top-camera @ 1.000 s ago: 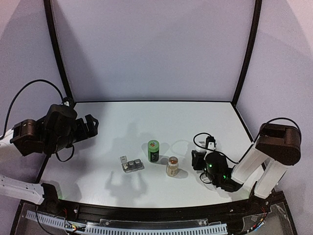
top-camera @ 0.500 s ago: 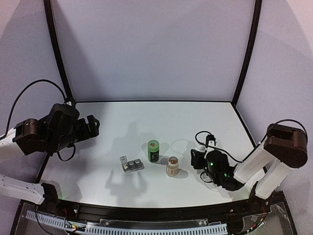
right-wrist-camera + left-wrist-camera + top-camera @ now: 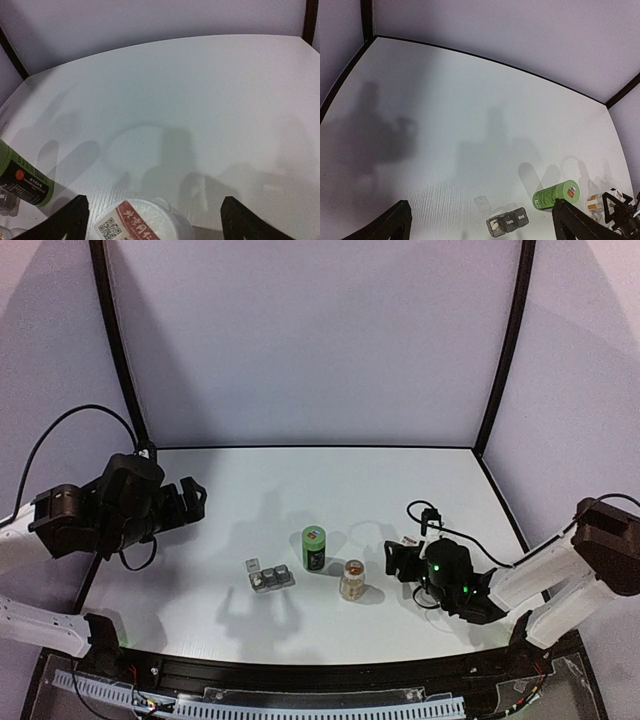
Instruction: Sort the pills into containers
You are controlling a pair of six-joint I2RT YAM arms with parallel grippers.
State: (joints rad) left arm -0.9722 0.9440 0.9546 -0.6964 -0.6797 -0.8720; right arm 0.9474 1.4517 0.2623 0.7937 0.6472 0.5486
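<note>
Lying flat, pill box [image 3: 271,578], long axis left-right.

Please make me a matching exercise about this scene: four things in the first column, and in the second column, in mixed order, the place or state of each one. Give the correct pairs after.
Column one
1. green bottle
2. amber bottle
3. pill box
4. left gripper

Column two
a. leftmost of the four items on the table
b. open, raised over the table's left side
c. second item from the right, upright
d. upright, second item from the left

Pairs: 1-d, 2-c, 3-a, 4-b
</note>
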